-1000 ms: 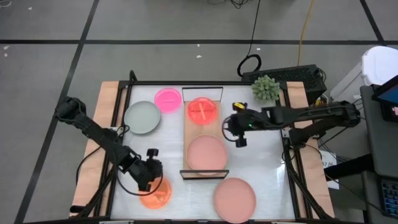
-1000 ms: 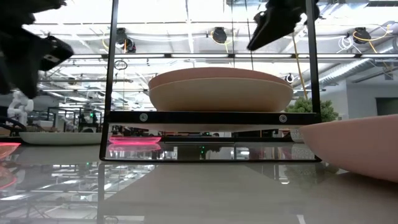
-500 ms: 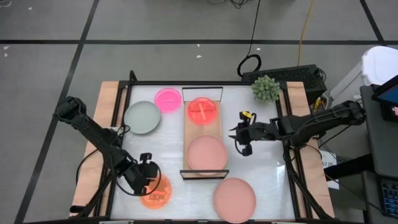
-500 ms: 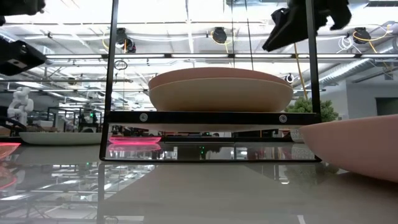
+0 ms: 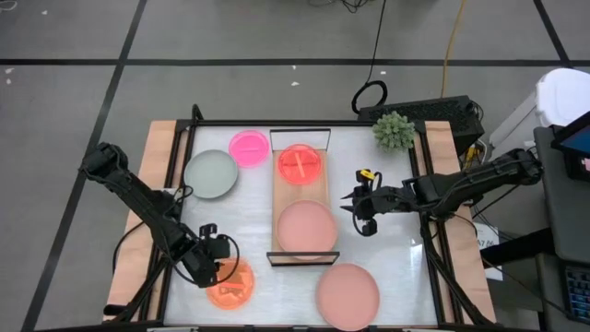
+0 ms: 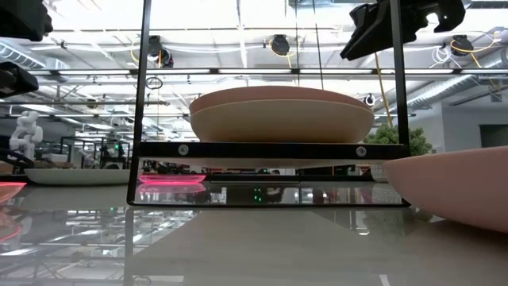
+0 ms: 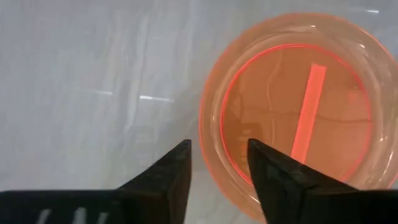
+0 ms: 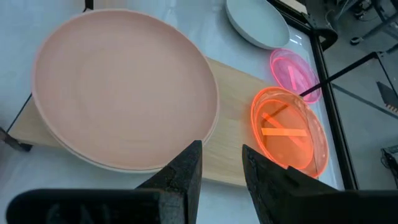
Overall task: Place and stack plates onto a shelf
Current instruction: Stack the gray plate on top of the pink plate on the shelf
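1. Dark fingers of the left gripper (image 7: 216, 165) stood slightly apart, holding nothing, straddling the near rim of a translucent orange plate (image 7: 292, 112) that lay on the white table (image 5: 387, 258) at its front left (the plate sat flat).
2. Equally dark, the right gripper (image 5: 363, 208) hung with its fingers a little apart and empty, just to the right of the shelf (image 5: 316, 186).
3. On the shelf's light-wood board lay a dusty-pink plate (image 8: 124, 93) stacked on a beige one, and beyond it two more orange plates, stacked.
4. Off the shelf rested a hot-pink plate (image 5: 248, 147), a grey-green plate (image 5: 211, 173) and a large pink plate (image 5: 348, 294).
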Controlling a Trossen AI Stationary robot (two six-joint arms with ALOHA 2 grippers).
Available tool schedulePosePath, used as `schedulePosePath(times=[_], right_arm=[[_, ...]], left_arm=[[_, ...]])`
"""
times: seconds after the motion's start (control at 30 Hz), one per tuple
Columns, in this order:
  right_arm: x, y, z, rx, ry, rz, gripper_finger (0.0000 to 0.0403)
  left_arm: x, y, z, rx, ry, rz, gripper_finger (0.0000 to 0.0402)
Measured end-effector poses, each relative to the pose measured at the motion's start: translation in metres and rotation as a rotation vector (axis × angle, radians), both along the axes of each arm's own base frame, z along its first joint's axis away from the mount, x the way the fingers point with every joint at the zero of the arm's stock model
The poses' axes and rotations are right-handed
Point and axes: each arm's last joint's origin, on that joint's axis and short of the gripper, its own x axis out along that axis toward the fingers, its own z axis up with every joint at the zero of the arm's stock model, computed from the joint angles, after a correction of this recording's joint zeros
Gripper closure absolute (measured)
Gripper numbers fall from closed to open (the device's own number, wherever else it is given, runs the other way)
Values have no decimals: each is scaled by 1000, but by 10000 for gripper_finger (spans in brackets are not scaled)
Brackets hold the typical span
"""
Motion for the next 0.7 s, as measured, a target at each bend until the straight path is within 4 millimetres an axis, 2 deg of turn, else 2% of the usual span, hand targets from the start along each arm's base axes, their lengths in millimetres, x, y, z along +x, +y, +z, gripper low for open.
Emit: schedulePosePath(times=[0.2,0.3,0.7], right_arm=[[0,0,0,15,-1,-11,303],[0,0,-1,20,5,-17,303],[-1,2,-1,18,13,-7,303]], left_arm=[[0,1,-1,-8,4,83,158],[0,1,-1,-26,8,145,131],[-9,-5,-1,-35,27,170,119]])
